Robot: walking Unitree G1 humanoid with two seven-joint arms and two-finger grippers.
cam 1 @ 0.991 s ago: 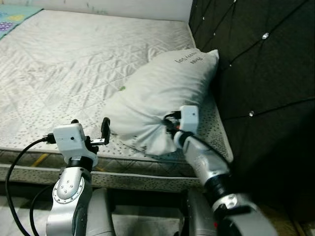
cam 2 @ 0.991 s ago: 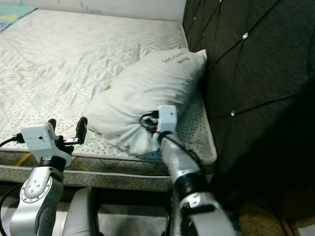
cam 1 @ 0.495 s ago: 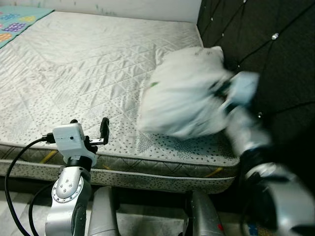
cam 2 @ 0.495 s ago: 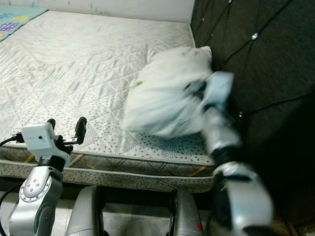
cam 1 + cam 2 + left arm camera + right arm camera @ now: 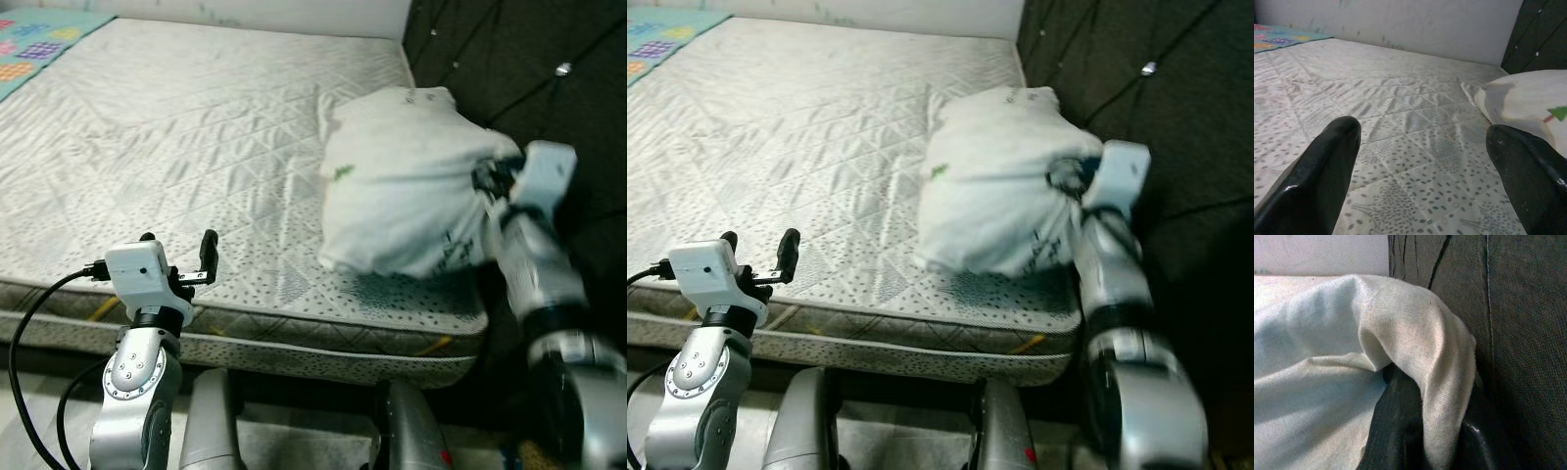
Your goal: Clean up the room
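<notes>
Left claw (image 5: 179,258): fingers spread wide, nothing in it, hovering just off the near edge of the bed (image 5: 176,157). Idle atm.

Bed: bare quilted mattress w/ a speckled pattern, a bit of colorful mat (image 5: 34,39) at the far left corner.

Pillow (image 5: 402,196): white, puffy, rumpled, small green mark on the side and some dark printing on the fabric. Sits at the right side of the bed right by the dark padded headboard (image 5: 509,69), near end bunched up and lifted a little.

How it'll handle: prob very light and floppy imo, squishes anywhere you grab it and sags away from the grip. Not fragile, not slippery. Best hold is a bunched corner or a fold of fabric, not the fat middle.

Right claw (image 5: 490,181): closed on a bunched fold at the pillow's end, up against the headboard. Wrist cam shows fabric draped over a black finger (image 5: 1400,431).
</notes>
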